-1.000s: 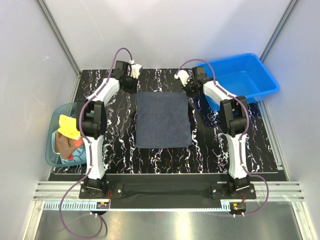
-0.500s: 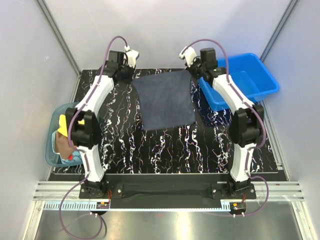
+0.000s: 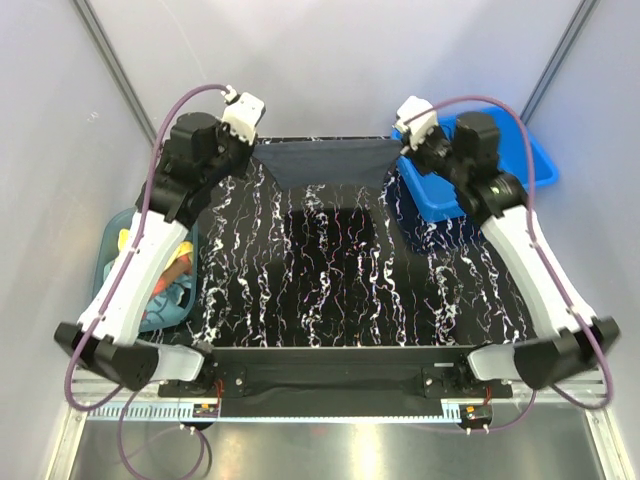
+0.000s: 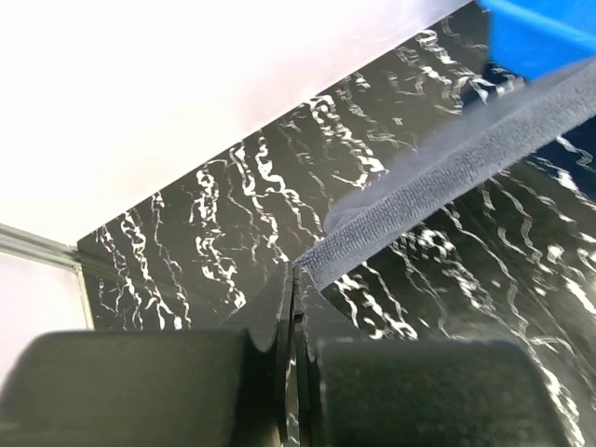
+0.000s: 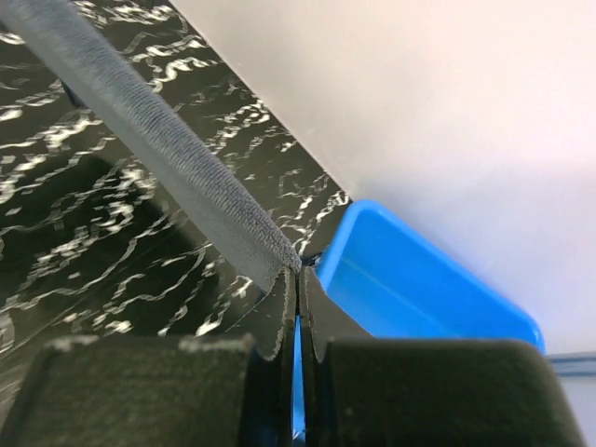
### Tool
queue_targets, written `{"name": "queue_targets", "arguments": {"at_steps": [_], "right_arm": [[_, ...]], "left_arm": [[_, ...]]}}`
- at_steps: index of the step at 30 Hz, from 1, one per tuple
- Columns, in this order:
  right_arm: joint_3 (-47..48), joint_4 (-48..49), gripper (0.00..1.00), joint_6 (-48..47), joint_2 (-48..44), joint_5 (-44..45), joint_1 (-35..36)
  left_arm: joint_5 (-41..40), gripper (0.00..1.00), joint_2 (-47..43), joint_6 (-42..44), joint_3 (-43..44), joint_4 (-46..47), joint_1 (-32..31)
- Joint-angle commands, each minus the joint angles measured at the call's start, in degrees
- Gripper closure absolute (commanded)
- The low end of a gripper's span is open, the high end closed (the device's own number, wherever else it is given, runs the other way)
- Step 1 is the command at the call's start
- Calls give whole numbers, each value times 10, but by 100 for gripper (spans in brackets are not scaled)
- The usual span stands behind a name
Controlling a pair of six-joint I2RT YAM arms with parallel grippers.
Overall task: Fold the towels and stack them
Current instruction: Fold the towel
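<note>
Pinching: left claw and right claw, each closed tight on a towel corner
Towel: dark blue, stretched above tabletop

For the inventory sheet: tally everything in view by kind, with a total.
Dark towel, pinched by left gripper and right gripper: 1
Blue bin: 1
Teal tub: 1
Cloths showing in the tub (yellow cloth, red cloth, brown cloth, light blue cloth; the arm may hide more): 4
Total: 7
</note>
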Motion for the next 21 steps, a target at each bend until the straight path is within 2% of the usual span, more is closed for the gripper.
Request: {"name": "queue_targets", "arguments": {"at_steps": [1, 6, 9, 12, 15, 17, 18, 20, 21], "right_arm": [[-45, -9, 100, 29, -98, -7, 11], [-80, -45, 100, 53, -181, -32, 27], [-102, -41, 100, 52, -185, -35, 27], [-109, -46, 100, 40, -146, -33, 27], [-109, -30, 100, 27, -78, -34, 27], [-110, 4, 100, 25, -21, -39, 22], [-96, 28, 100, 18, 48, -56, 17], [-88, 47, 100, 18, 75, -67, 7], [-76, 56, 100, 14, 130, -81, 3]], "left_arm": [[-30, 100, -69, 5, -31, 1, -17], [4, 100, -128, -12, -40, -39, -37], [3, 100, -112, -13, -50, -46, -38], [-2, 100, -76, -13, -54, -56, -33], [31, 100, 3, -19, -38, -62, -6], [52, 100, 62, -19, -33, -47, 13], [61, 100, 122, -15, -17, -35, 24], [69, 100, 143, -15, -1, -20, 38], [90, 100, 165, -14, 9, -11, 46]]}}
